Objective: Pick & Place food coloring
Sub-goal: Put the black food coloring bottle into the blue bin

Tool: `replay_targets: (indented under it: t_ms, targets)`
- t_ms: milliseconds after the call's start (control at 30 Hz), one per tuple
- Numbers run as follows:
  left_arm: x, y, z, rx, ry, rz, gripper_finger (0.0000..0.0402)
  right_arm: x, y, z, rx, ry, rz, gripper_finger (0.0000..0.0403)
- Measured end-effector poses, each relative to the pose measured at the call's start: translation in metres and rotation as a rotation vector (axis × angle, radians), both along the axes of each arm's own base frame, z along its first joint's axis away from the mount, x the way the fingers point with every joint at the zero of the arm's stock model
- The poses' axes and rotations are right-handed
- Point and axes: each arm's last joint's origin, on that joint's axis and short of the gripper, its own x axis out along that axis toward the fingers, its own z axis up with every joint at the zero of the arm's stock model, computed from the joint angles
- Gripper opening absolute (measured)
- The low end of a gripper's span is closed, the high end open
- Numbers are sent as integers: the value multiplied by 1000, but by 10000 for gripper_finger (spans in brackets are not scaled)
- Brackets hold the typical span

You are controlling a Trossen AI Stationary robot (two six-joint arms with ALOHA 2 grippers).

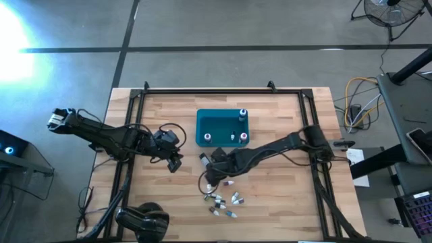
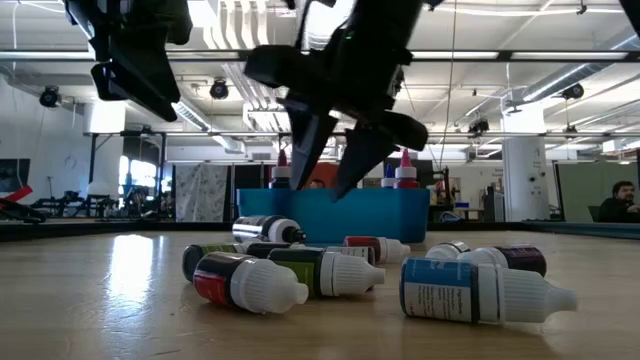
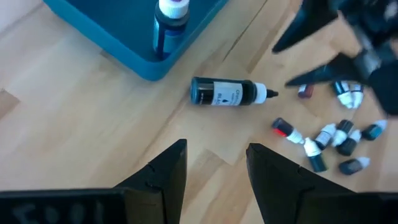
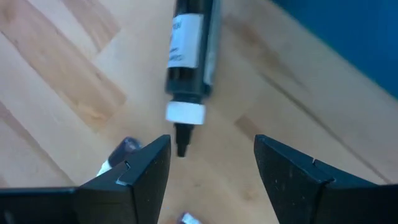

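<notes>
Several tiny food coloring bottles lie on their sides in a cluster on the wooden table, in front of the teal bin. Four more bottles are inside the bin. One finger-length dark bottle lies alone between bin and cluster, its thin tip pointing at my right gripper. That gripper is open and hovers just above the table, touching nothing. My left gripper is open too, raised to the left of the long bottle.
The bin sits mid-table near the far side. Black rails run along the table's left and right sides. Bare wood lies left of the long bottle and right of the cluster. A person sits in the room beyond the table.
</notes>
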Motion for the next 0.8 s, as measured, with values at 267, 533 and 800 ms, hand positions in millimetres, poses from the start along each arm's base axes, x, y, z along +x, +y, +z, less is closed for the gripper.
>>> replay_targets:
  t_ms: [267,533,800]
  targets:
    - [-4,-6,4,-31,-23,-32,142,22,4,-5,11,76,24,223]
    - [-4,-8,4,-96,-22,-35,142,41,-3,-19,110,108,-2,223]
    - [-5,-9,4,-107,-16,-50,142,48,-16,-19,82,110,-12,217]
